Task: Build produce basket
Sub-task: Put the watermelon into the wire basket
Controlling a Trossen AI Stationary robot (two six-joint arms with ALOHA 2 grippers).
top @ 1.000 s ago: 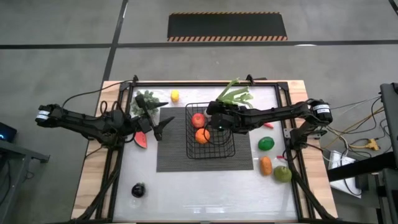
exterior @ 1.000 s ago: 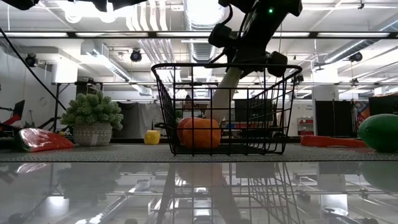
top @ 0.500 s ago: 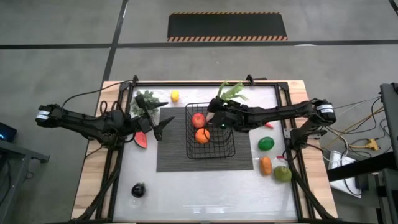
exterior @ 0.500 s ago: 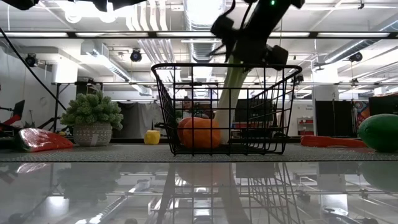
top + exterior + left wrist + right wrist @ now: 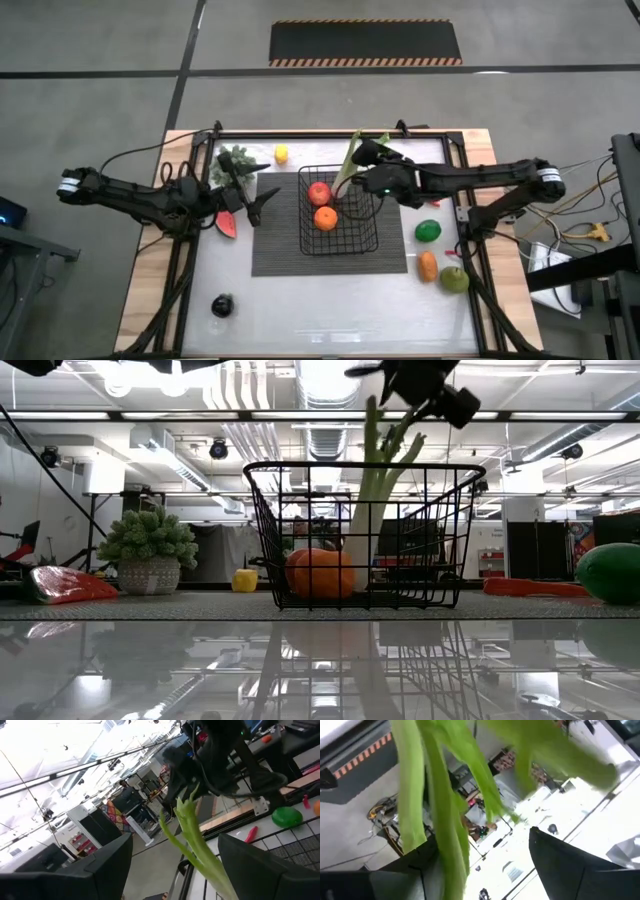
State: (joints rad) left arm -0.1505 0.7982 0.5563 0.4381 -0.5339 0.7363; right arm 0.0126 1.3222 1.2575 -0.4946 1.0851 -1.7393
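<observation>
We count one black wire basket (image 5: 338,212) holding three pieces: one red fruit (image 5: 319,193), one orange fruit (image 5: 325,218) and one leek (image 5: 349,166) (standing nearly upright). Outside it lie eight more: one yellow piece (image 5: 281,154), one watermelon slice (image 5: 227,225), one dark piece (image 5: 221,305), two chilies (image 5: 432,201), one round green piece (image 5: 427,231), one orange carrot-like piece (image 5: 428,266), one green pear (image 5: 455,280). One potted plant (image 5: 236,161), one ribbed mat (image 5: 275,240), two arms.

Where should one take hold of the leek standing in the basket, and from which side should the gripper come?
Grip the leek on its firm pale stalk, just above the rim of the basket, coming down from above. It stands nearly upright with its foot inside the mesh, so the lower stalk is walled off, and the leaves look too floppy.
</observation>
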